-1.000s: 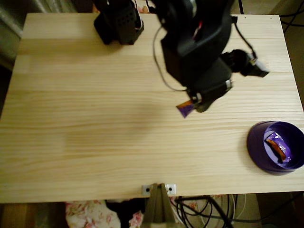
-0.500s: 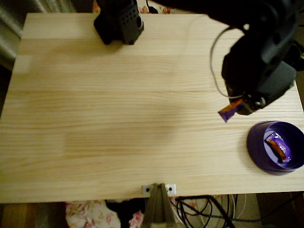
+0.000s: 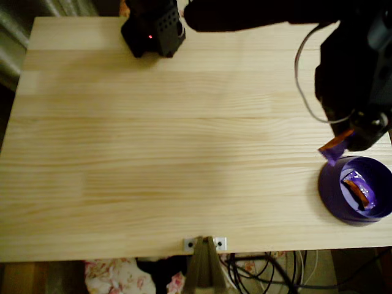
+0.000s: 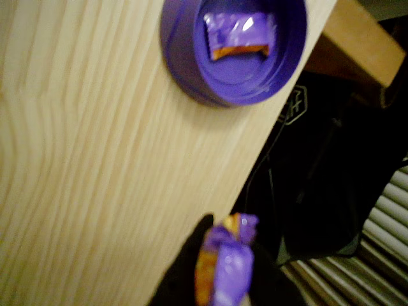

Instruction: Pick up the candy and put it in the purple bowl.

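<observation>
The pale wooden table [image 3: 153, 153] is lying under me, its far right edge giving way to dark clutter below in the wrist view. Nearest to me, I am clenching my claw [image 4: 220, 280] on the candy [image 4: 224, 264]; its purple and orange wrapper is poking out from between my dark fingers, and in the overhead view the candy [image 3: 334, 147] is hanging just at the upper left rim of the purple bowl [image 3: 327, 190], lifted off the table.

I judge I am carrying it to the drop. To do this well I am wanting to bring the claw fully over the bowl's hollow, not its rim, since the candy is pointing outward toward the table side and could glance off the thick edge. Lowering a little before letting go should keep the light wrapper from bouncing out.

Farther on, the bowl [image 4: 185, 57] is sitting close to the table's edge, and another wrapped candy [image 4: 239, 35] is already lying inside it.
</observation>
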You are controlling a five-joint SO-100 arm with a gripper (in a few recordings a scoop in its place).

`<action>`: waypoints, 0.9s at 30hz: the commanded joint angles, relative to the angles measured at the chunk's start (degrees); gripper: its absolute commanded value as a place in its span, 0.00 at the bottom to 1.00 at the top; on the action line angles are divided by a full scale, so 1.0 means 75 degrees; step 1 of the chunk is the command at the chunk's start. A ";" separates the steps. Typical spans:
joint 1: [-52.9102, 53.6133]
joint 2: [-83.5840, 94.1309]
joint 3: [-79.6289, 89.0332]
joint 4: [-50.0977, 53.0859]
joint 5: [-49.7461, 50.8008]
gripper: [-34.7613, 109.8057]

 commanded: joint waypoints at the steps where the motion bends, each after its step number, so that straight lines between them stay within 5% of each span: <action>1: -0.0105 0.0281 -0.1090 0.0141 0.0187 0.24; 27: -0.0715 -0.0141 -0.1219 -0.1898 0.0398 0.24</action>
